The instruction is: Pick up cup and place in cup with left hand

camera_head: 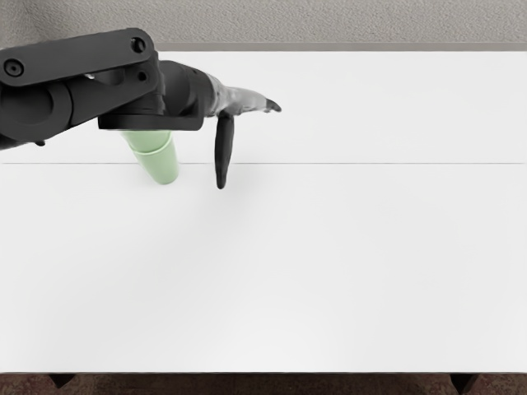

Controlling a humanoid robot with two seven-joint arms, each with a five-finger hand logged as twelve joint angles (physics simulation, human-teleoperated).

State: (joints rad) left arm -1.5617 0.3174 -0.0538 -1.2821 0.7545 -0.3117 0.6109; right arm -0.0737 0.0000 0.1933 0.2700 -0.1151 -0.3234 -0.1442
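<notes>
My left hand (249, 146) reaches in over the table's back left part, open, its fingers stretched to the right and its thumb hanging down apart from them. Nothing is between thumb and fingers. To the left of the thumb is a light green cup (162, 167), narrowing toward its base. Just above its rim shows the side of a second green cup (146, 140), which appears to sit inside the first. The forearm hides the upper part of this stack. Hand and cups look apart.
The white table (280, 271) fills most of the view, with a thin seam running across it. Behind its far edge is a grey textured wall (354, 20). The left forearm (74, 78) spans the back left corner.
</notes>
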